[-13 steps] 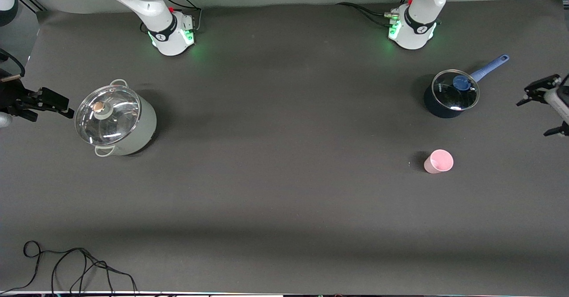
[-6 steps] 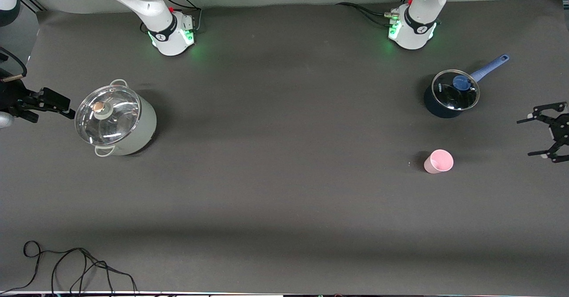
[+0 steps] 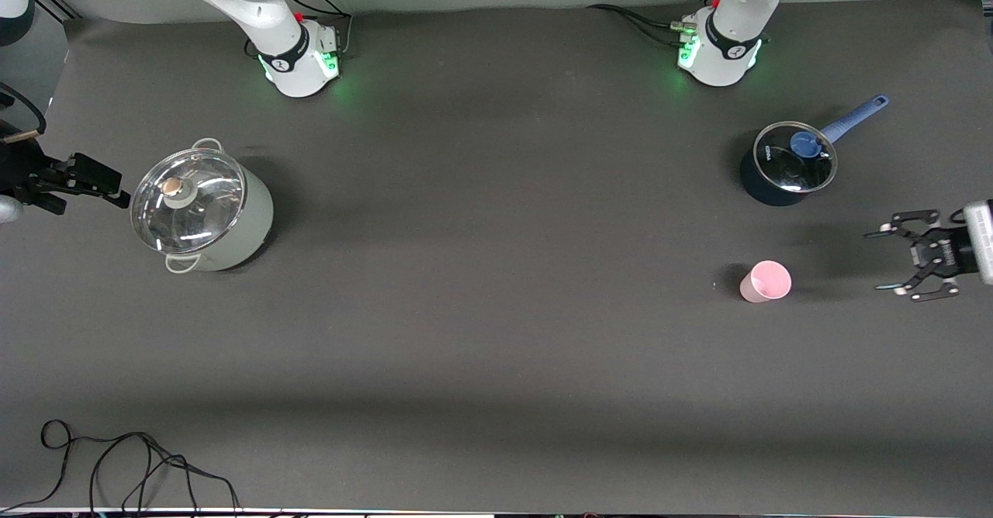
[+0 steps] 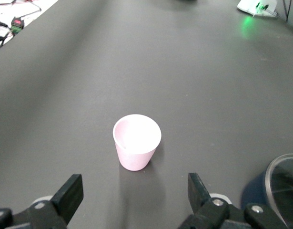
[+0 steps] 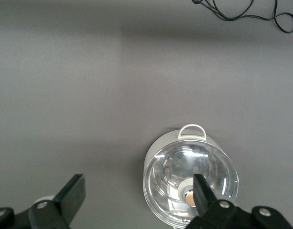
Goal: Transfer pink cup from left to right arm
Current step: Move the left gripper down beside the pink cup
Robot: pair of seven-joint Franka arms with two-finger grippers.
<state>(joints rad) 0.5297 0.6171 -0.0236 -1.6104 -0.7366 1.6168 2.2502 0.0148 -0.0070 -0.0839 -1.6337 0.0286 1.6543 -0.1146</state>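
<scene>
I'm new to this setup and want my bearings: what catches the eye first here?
The pink cup stands upright and alone on the dark table, toward the left arm's end, with the open left gripper facing it, not yet touching. A blue saucepan with a glass lid sits farther from the front camera than the cup. A big lidded grey-green pot stands toward the right arm's end, beside the open, waiting right gripper.

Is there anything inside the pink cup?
The pink cup stands upright with its mouth open, and the left wrist view shows only bare pink wall inside. Its bottom is not fully in view.
</scene>
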